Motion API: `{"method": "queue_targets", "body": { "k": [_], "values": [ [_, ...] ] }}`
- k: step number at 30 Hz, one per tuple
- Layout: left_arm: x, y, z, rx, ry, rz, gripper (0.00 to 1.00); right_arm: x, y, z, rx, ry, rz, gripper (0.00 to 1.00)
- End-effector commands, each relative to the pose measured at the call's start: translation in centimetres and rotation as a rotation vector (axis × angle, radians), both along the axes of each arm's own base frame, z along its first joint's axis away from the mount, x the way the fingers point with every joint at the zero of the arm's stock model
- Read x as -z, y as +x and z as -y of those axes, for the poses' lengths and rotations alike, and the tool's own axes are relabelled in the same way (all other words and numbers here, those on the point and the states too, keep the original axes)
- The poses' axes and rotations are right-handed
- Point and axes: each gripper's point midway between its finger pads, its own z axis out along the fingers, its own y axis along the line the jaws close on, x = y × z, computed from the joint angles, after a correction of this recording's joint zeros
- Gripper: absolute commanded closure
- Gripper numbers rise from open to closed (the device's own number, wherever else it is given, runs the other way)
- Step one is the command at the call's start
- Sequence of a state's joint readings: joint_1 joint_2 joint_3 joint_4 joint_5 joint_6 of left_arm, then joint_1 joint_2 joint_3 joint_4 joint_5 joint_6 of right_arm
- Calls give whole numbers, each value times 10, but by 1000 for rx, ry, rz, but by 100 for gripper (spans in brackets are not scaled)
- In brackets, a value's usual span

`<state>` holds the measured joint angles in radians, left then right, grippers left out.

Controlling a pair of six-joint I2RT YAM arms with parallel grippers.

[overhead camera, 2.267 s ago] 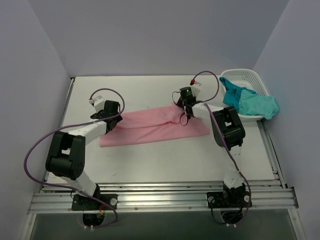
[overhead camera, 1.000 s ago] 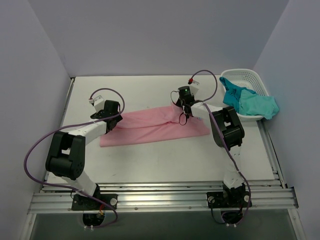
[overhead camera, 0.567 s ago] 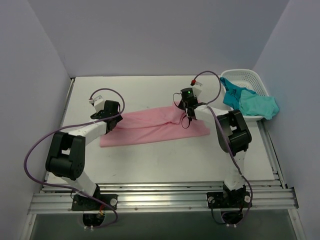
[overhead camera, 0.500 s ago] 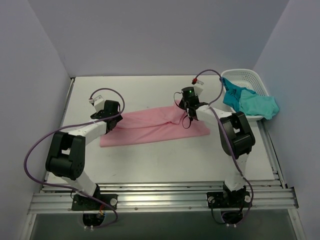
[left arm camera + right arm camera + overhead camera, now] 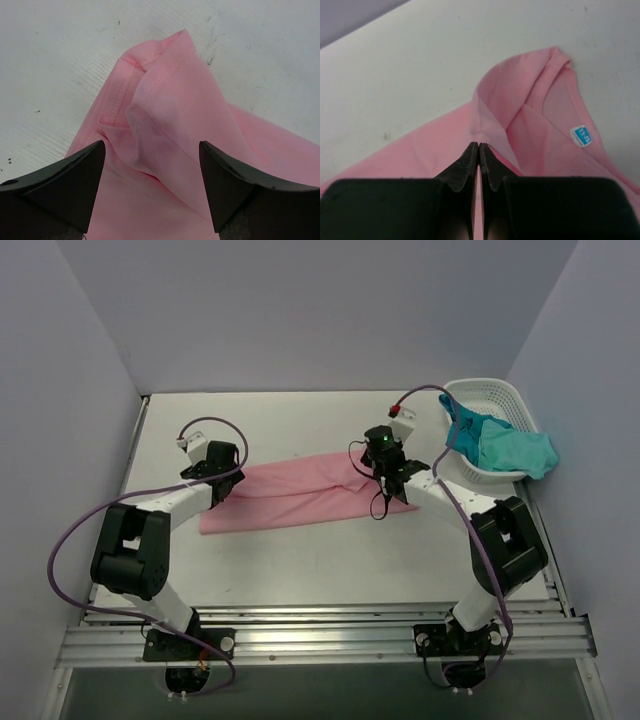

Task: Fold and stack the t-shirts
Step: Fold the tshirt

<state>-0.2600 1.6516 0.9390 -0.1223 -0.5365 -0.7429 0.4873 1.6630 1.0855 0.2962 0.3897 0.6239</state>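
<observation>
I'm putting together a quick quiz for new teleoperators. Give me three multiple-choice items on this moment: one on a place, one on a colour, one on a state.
1. Where are the teal t-shirts?
A) in the basket at far right, draped over its rim
B) stacked beside the arms' bases
C) hanging on the back wall

2. What colour is that basket?
A) black
B) white
C) pink

3. How is the left gripper over the pink t-shirt?
A) shut on fabric
B) out of view
C) open

Answers:
1 A, the top view shows them spilling over the basket's edge.
2 B, its lattice wall is plainly white.
3 C, its wrist view shows the fingers wide apart over the cloth.
</observation>
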Motion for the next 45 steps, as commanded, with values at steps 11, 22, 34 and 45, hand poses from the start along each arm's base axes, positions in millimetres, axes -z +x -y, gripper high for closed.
{"method": "queue_targets", "body": {
  "k": [11,22,34,45],
  "values": [
    [-20,8,1,16,-21,74,16,37,-68,12,113,-116,-104,100],
    [-21,8,1,22,-23,79,16,69,-84,34,208,-153,-158,100],
    [-20,8,2,27,-25,79,16,108,-109,69,341,-70,-213,100],
    [-21,7,2,29,-23,79,16,143,-112,90,402,-60,-312,100]
  ]
}}
